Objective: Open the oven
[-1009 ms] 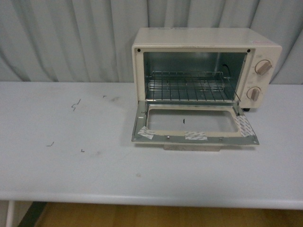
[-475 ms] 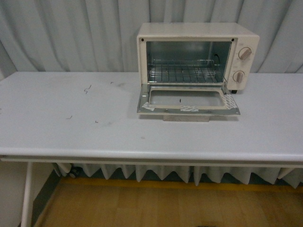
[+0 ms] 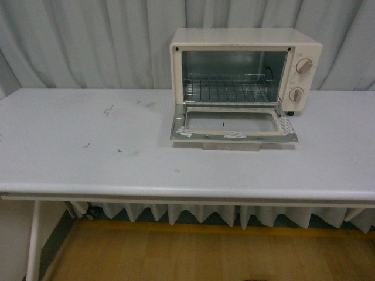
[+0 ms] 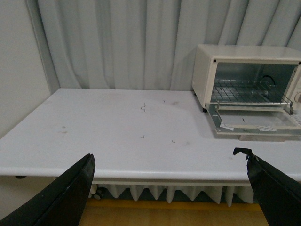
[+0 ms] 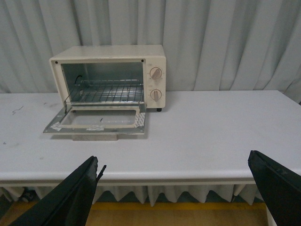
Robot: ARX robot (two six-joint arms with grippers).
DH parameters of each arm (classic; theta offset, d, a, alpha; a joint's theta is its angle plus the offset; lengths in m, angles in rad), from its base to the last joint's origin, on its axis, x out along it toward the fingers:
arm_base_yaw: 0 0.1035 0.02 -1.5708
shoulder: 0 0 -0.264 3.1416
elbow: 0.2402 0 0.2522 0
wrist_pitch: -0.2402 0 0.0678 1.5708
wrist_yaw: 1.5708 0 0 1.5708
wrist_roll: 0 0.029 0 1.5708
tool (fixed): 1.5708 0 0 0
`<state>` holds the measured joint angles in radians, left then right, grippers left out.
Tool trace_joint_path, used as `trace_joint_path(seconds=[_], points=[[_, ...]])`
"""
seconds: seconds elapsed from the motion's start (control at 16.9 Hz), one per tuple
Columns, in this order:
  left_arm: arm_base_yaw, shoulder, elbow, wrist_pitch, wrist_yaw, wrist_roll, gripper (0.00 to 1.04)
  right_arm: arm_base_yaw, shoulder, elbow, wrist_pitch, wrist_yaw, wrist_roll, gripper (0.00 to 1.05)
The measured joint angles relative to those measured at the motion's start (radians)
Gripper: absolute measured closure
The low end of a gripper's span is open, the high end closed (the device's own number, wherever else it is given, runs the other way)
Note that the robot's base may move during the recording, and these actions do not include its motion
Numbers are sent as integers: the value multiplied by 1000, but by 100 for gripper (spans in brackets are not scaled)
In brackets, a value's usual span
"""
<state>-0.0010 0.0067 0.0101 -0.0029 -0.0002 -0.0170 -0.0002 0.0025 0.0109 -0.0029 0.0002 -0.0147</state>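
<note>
The cream-white oven (image 3: pixel 304 44) stands at the back right of the white table (image 3: pixel 117 164). Its glass door (image 3: pixel 233 124) lies folded down flat, showing the wire rack (image 3: pixel 225 92) inside; two round knobs (image 3: pixel 303 65) are on its right. It also shows in the left wrist view (image 4: pixel 204 70) and the right wrist view (image 5: pixel 155 54). Neither arm is in the front view. My left gripper (image 4: pixel 169 188) is open and empty, held off the table's front edge. My right gripper (image 5: pixel 174 188) is open and empty, also back from the front edge.
Grey curtains (image 3: pixel 88 41) hang behind the table. Small dark marks (image 3: pixel 108 110) dot the tabletop left of the oven. A wooden floor (image 3: pixel 176 252) shows below the table edge, and a white table leg (image 3: pixel 32 240) stands at the left.
The front view pulled back from the table earlier: the oven looks smaller and the floor shows. The oven door stays down.
</note>
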Motion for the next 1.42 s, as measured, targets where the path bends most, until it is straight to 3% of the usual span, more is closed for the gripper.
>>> trace_joint_path(seconds=[1.42], points=[[0, 0, 0, -2, 0, 3, 7, 0, 0, 0, -1, -1, 0, 6]])
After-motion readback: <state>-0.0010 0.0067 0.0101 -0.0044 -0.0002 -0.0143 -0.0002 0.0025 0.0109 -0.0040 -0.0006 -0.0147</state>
